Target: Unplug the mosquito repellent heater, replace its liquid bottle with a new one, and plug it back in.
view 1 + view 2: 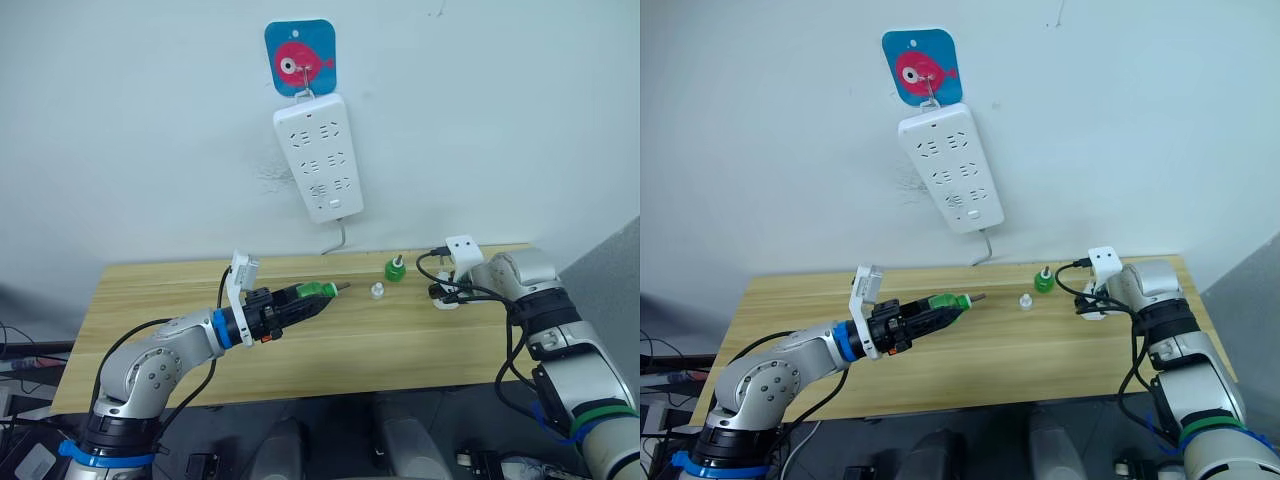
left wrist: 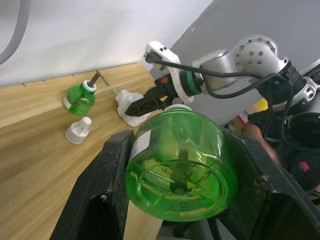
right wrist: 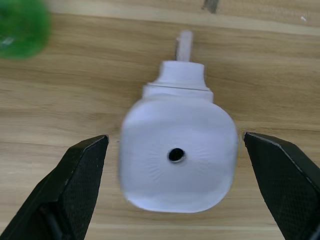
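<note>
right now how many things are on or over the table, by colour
green bottles: 2, one in the left gripper as the held bottle, one standing bottle on the table
white things: 2, the heater between the open right gripper fingers and a small cap
total: 4

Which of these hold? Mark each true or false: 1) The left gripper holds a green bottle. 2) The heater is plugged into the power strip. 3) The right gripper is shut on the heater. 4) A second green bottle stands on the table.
1) True: the left gripper is shut on a green bottle.
2) False: the heater lies on the table; the power strip hangs on the wall.
3) False: the right gripper is open, its fingers either side of the heater.
4) True: the second green bottle stands near a small white cap.
</note>
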`<action>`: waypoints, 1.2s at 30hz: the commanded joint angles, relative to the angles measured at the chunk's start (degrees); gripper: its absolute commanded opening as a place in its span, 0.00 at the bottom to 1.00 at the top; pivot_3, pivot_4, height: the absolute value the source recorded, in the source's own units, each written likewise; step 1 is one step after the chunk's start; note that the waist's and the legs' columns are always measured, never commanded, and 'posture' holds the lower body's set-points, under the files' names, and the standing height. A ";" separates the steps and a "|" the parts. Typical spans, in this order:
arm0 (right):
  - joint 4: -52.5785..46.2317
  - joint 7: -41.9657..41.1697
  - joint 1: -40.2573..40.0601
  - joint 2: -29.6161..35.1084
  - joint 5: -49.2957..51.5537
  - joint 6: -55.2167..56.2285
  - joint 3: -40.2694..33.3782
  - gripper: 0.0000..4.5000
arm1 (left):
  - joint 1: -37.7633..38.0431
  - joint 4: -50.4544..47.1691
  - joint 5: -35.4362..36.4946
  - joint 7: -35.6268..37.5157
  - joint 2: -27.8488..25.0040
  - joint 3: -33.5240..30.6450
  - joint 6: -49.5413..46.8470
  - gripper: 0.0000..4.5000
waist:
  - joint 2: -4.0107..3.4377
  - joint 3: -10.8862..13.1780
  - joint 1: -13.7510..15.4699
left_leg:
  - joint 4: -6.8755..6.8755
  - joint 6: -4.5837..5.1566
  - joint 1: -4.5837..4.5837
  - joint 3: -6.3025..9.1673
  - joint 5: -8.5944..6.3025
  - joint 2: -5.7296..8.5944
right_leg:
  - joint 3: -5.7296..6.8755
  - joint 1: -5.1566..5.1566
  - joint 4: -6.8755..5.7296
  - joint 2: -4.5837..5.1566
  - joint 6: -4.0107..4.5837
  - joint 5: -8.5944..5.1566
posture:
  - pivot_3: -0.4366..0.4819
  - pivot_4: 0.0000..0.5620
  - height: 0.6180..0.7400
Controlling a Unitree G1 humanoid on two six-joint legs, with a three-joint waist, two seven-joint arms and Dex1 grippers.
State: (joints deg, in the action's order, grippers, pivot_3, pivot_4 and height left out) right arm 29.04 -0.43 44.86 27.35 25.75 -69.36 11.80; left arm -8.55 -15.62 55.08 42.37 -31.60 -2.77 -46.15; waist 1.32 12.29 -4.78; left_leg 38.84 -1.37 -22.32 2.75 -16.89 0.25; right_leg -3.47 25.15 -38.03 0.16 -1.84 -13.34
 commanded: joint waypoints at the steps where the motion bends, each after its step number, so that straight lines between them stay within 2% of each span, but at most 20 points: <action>1: 0.20 -1.98 1.31 -0.75 -3.23 1.09 -2.05 0.92 | 0.06 -2.63 -0.03 0.67 0.23 -0.88 0.37 0.51 | 0.00 0.00 -0.01 | 0.00 0.00 0.00 0.00 0.00 0.00 | 0.00 0.00 0.00 0.00 0.00 0.00 | 0.41 0.41 1.00; 3: 0.30 -2.86 1.27 -1.22 -4.39 1.01 -2.72 0.81 | -0.20 -2.46 -0.05 0.60 0.38 -0.82 0.33 0.51 | -0.03 0.02 -0.03 | 0.00 0.00 0.00 0.00 0.00 0.00 | 0.00 0.00 -0.01 0.00 0.00 0.00 | 0.41 0.41 1.00; 5: -0.09 -3.43 0.90 -1.65 -5.39 0.62 -3.53 0.66 | -0.49 -2.24 -0.25 0.72 0.46 -0.69 0.38 0.51 | -0.03 0.02 -0.02 | 0.00 0.00 0.00 0.01 0.00 0.00 | 0.02 -0.01 0.00 0.00 0.00 0.00 | 0.41 0.41 1.00; 10: -3.30 -4.72 -0.80 -1.84 -6.98 -1.38 -5.23 0.66 | -0.93 -1.59 -0.65 1.29 0.54 -0.38 0.51 0.51 | -0.04 0.02 -0.01 | 0.00 0.00 0.00 0.04 0.00 0.01 | 0.04 0.00 -0.01 0.00 0.00 0.00 | 0.39 0.38 1.00; 12: -8.54 -6.10 -2.38 -0.45 -6.64 -3.59 -6.34 0.66 | -1.47 -1.16 -0.86 1.90 0.50 -0.18 0.46 0.51 | -0.05 0.02 -0.03 | 0.00 0.00 -0.01 0.05 0.00 0.01 | 0.06 -0.01 0.00 0.00 0.00 0.00 | 0.38 0.36 1.00; 15: -22.70 -10.83 -6.11 3.31 -2.66 -7.79 -9.97 0.66 | -3.24 -0.35 -0.36 3.41 -0.04 -0.38 -0.49 0.51 | -0.13 0.06 0.05 | 0.00 0.00 -0.09 0.11 0.00 0.03 | 0.11 0.04 0.00 0.00 0.00 0.00 | 0.37 0.35 1.00; 19: -44.33 -17.47 -13.78 6.39 6.72 -14.73 -21.57 0.66 | -6.74 1.19 1.74 5.99 -1.46 -1.51 -3.50 0.51 | -0.16 0.05 0.09 | 0.05 0.00 -0.22 0.26 0.00 0.08 | 0.45 0.08 0.02 0.00 -0.02 0.00 | 0.35 0.33 1.00; 24: -61.74 -28.77 -22.27 3.29 25.19 -15.35 -38.68 0.66 | -12.76 3.95 7.05 8.68 -4.36 -4.25 -10.05 0.51 | -0.14 0.04 -0.03 | 0.04 -0.01 -0.32 0.40 0.00 0.02 | 0.97 0.06 0.00 -0.03 -0.03 -0.01 | 0.31 0.31 1.00; 27: -64.58 -29.67 -23.16 1.64 32.76 -14.03 -43.62 0.66 | -16.81 6.41 9.50 9.98 -6.04 -5.46 -13.53 0.51 | -0.18 0.02 -0.42 | 0.10 -0.02 -0.27 0.37 0.01 0.00 | 0.94 0.04 -0.06 -0.10 -0.03 -0.01 | 0.31 0.30 1.00; 31: -65.77 -28.10 -22.47 0.30 40.65 -9.55 -45.15 0.66 | -21.27 8.65 13.22 11.59 -7.95 -6.92 -18.45 0.51 | -0.19 0.00 -0.82 | 0.11 -0.02 -0.01 0.24 0.02 0.06 | 0.74 -0.15 -0.04 -0.08 -0.04 -0.02 | 0.31 0.29 1.00; 36: -63.67 -21.65 -22.68 1.35 57.39 -5.56 -42.55 0.66 | -26.09 9.68 16.14 12.38 -8.74 -7.43 -21.88 0.51 | -0.19 -0.01 -0.88 | 0.13 -0.05 -0.04 0.22 0.04 0.04 | 0.85 -0.14 -0.12 -0.09 -0.03 -0.01 | 0.32 0.28 1.00</action>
State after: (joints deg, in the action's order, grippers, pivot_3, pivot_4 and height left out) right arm -34.36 -24.16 21.80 27.79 76.95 -77.56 -31.14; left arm -33.47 -5.77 68.94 54.21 -40.09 -8.44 -67.04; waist 1.13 12.28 -5.66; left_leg 38.96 -1.43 -22.37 2.98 -16.85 0.29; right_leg -2.62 25.00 -38.16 0.08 -1.87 -13.35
